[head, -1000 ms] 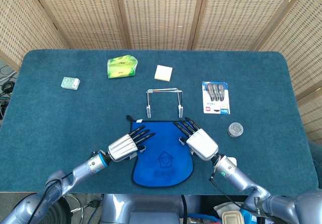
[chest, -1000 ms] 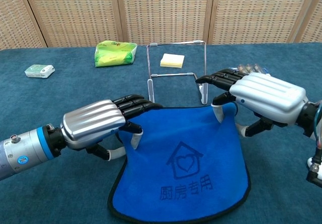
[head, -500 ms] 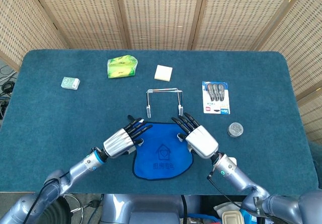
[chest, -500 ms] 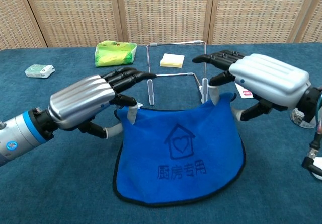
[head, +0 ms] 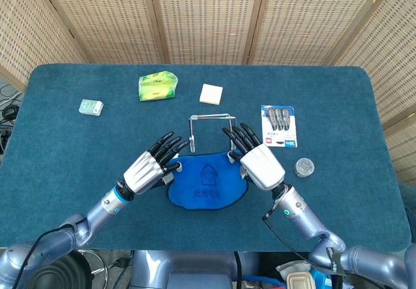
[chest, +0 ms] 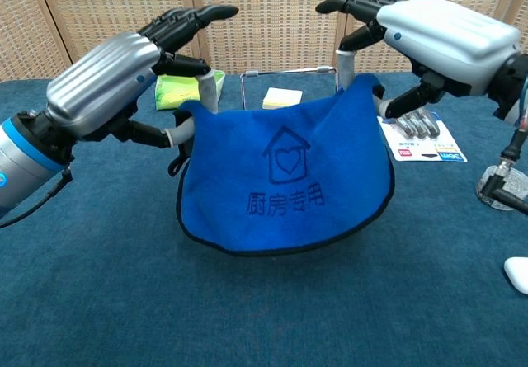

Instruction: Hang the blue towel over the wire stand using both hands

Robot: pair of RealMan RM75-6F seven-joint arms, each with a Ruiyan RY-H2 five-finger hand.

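The blue towel (chest: 285, 177) with a house-and-heart print hangs in the air between my two hands, clear of the table; the head view shows the same towel (head: 207, 182) just in front of the stand. My left hand (chest: 115, 74) pinches its left top corner and my right hand (chest: 433, 33) pinches its right top corner, their other fingers spread. The wire stand (head: 212, 130) stands upright behind the towel; in the chest view only its top bar (chest: 289, 72) shows above the towel's edge. The left hand (head: 148, 167) and right hand (head: 257, 160) flank the towel.
Behind the stand lie a green packet (head: 158, 86), a yellow notepad (head: 210, 94) and a small white-green box (head: 90, 107). A razor pack (head: 279, 125) and a round tin (head: 303, 167) lie right of the stand, close to my right hand.
Both hands have lifted the towel off the table and carried it forward and up, toward the stand. It now hangs free instead of lying flat.
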